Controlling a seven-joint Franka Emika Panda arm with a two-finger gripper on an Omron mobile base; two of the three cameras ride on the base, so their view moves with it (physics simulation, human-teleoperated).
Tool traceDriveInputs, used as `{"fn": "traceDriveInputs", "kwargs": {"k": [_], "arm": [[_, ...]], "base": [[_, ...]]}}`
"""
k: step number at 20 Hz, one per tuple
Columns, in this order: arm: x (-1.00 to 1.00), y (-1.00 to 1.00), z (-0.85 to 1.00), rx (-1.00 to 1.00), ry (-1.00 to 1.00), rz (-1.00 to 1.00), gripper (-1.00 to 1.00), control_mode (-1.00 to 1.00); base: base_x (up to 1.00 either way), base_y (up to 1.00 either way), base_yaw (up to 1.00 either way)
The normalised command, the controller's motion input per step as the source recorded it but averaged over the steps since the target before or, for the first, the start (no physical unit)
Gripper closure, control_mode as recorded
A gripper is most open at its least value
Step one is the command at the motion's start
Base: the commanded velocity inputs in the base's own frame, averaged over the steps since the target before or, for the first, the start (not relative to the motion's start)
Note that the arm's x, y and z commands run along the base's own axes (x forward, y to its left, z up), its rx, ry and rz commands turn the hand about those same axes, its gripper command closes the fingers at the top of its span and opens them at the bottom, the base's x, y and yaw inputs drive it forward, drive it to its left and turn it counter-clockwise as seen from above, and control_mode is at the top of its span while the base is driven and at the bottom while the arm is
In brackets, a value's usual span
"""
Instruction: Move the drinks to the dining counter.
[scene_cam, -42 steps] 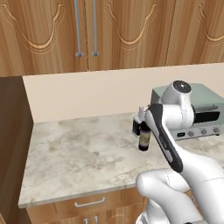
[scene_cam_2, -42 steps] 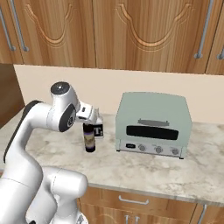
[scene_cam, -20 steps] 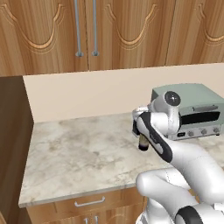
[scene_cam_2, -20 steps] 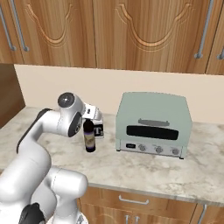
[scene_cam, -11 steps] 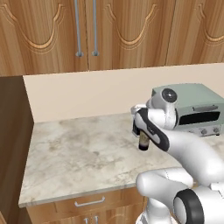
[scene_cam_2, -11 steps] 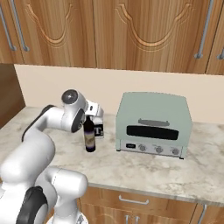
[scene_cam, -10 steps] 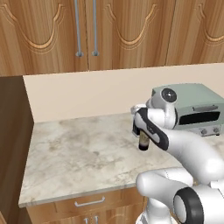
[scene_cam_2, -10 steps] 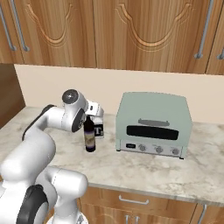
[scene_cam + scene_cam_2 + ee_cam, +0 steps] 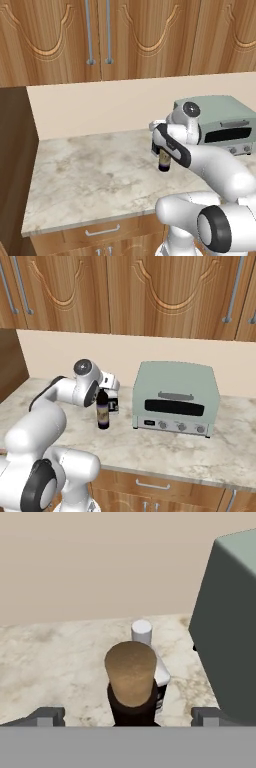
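A tall dark wine bottle [image 9: 103, 411] with a pale label stands on the marble worktop, left of the toaster oven. Its brown cork [image 9: 131, 672] is close in front of the hand camera. My gripper [image 9: 127, 717] is open, with one fingertip [image 9: 47, 716] on each side of the bottle's neck and a gap to both. Right behind the wine bottle stands a short clear bottle [image 9: 142, 632] with a white cap and a black label [image 9: 113, 404]. From the left base camera, my hand [image 9: 158, 144] covers the top of the wine bottle [image 9: 164, 164]. The dining counter is out of view.
A pale green toaster oven [image 9: 174, 398] stands on the worktop [image 9: 90, 170] just right of the bottles, close to my right fingertip. Wooden wall cabinets [image 9: 100, 35] hang above a beige backsplash. A dark wooden side panel [image 9: 15, 165] bounds the worktop on the left.
The arm has reached forward and down, bringing the hand to the wine bottle's neck. The jaws have stayed open and the bottles have not moved.
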Motion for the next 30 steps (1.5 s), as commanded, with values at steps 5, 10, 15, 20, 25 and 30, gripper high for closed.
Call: {"fn": "traceDriveInputs", "kwargs": {"k": [5, 10, 15, 20, 25, 30], "arm": [[0.03, 0.0, -0.01, 0.0, 0.0, 0.0, 1.0, -1.0], [-0.07, 0.0, 0.0, 0.0, -0.01, 0.0, 1.0, -1.0], [-0.56, 0.0, 0.0, 0.0, -0.06, 0.0, 1.0, -1.0], [-0.67, 0.0, 0.14, 0.0, -0.11, 0.01, 1.0, -1.0], [-0.62, 0.0, 0.53, 0.0, -0.15, 0.04, 1.0, -1.0], [-0.41, 0.02, 0.64, 0.0, -0.07, 0.02, 1.0, -1.0]], "base": [[0.0, 0.0, 0.0], [0.0, 0.0, 0.0], [0.0, 0.0, 0.0], [0.0, 0.0, 0.0], [0.0, 0.0, 0.0], [0.0, 0.0, 0.0]]}}
